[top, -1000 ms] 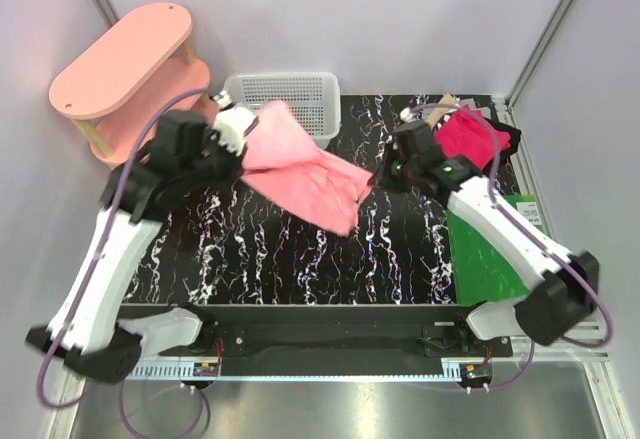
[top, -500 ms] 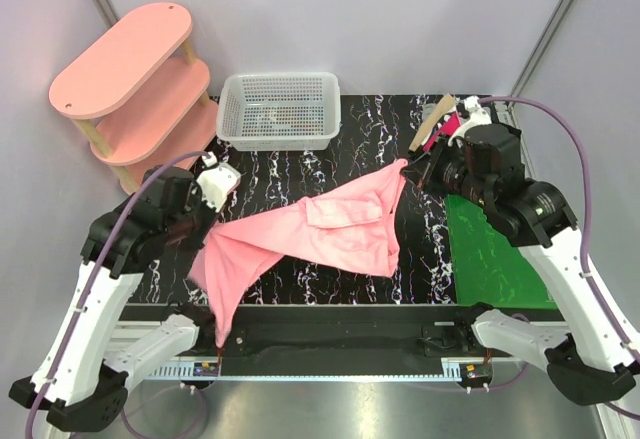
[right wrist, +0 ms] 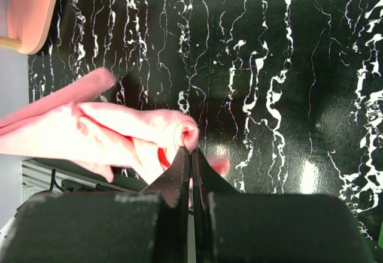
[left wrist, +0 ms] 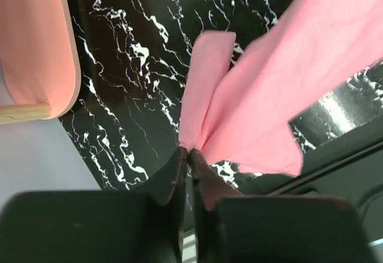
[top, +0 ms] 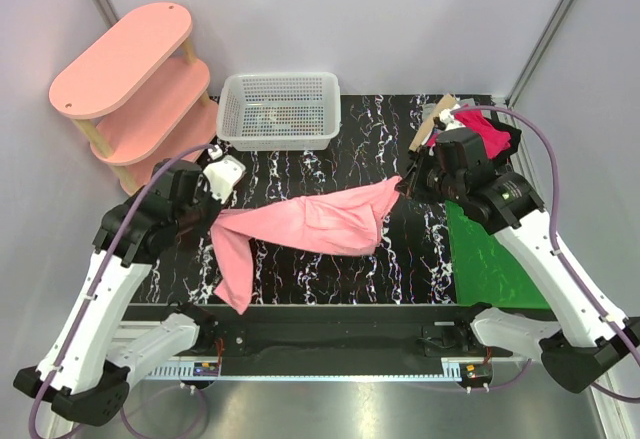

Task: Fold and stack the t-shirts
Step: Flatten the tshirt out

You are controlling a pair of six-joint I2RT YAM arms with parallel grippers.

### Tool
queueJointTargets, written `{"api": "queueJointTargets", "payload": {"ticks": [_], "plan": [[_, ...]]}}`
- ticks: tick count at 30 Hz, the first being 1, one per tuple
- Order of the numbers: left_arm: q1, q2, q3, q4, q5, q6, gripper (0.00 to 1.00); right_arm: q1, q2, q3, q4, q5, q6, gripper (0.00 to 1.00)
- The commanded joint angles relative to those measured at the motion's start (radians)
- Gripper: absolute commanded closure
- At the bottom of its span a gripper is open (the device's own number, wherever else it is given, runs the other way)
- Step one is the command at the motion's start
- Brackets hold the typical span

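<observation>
T-shirt (top: 320,224) between both end effectors (top: 214,221) (top: 402,184)

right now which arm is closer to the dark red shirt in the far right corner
Right. The right arm sits just beside the dark red shirt, jaws pinching the pink shirt's right end. The left arm pinches its other end, across the table.

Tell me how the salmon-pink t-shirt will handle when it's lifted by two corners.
Probably very floppy: the salmon-pink t-shirt sags in creases between the two pinching jaws, and a loose flap trails off one end. Likely light for its size, since small pinches alone seem to carry it. Pushed, it would probably bunch rather than slide.
</observation>
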Motion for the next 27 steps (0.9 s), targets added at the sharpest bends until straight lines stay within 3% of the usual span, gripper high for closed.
{"api": "queueJointTargets", "payload": {"ticks": [1, 2, 3, 9, 13, 19, 27], "plan": [[0.017, -0.023, 0.017, 0.012, 0.043, -0.011, 0.82, -0.003, -0.057, 0.007, 0.017, 0.024, -0.014, 1.0], [0.021, -0.026, 0.002, 0.002, 0.061, -0.008, 0.75, -0.003, -0.058, 0.001, 0.017, 0.021, -0.013, 1.0], [0.027, -0.039, -0.032, -0.008, 0.089, -0.011, 0.49, -0.003, -0.066, -0.005, 0.017, 0.015, -0.013, 1.0], [0.039, -0.007, -0.106, 0.002, 0.173, -0.031, 0.07, -0.005, -0.063, -0.039, 0.017, 0.015, -0.01, 1.0], [0.039, 0.073, -0.118, 0.066, 0.203, -0.033, 0.05, -0.005, -0.054, -0.057, 0.022, 0.02, -0.005, 1.0], [0.037, 0.308, -0.124, 0.227, 0.193, -0.037, 0.12, -0.003, -0.052, -0.076, 0.023, 0.017, 0.01, 1.0], [0.036, 0.768, 0.149, 0.299, 0.193, -0.071, 0.16, -0.003, -0.075, -0.059, 0.002, 0.01, 0.027, 1.0]]}}
